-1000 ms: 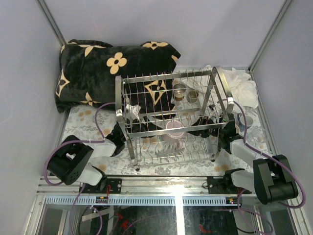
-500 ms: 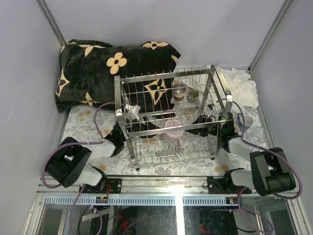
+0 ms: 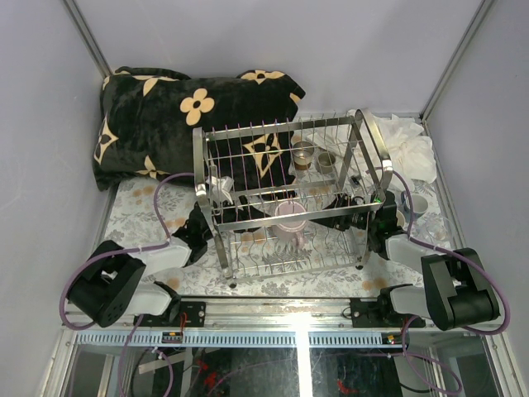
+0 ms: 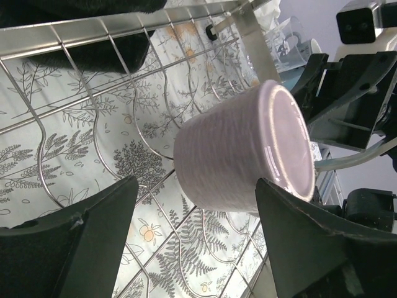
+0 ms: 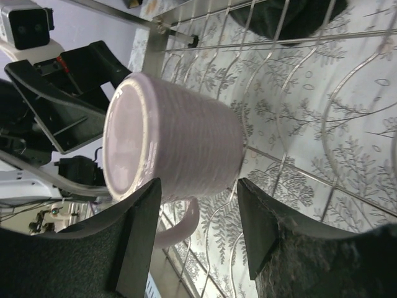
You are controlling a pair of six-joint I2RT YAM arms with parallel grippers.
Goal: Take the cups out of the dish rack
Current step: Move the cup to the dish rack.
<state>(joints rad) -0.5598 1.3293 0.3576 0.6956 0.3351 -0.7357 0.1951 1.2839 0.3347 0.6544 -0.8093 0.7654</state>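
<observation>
The left arm has moved back a little in the dish rack (image 3: 281,126) and the right arm has hardly moved, so the left gripper (image 4: 195,186) and right gripper (image 5: 198,186) now stand wide apart around the upturned pink mug (image 3: 291,217) on its lower shelf, gripping nothing yet.

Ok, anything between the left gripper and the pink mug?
Nothing visible: the pink mug sits just ahead of the left gripper, framed by its open fingers, only dish rack wires beneath it. The right gripper faces it from the far side.
</observation>
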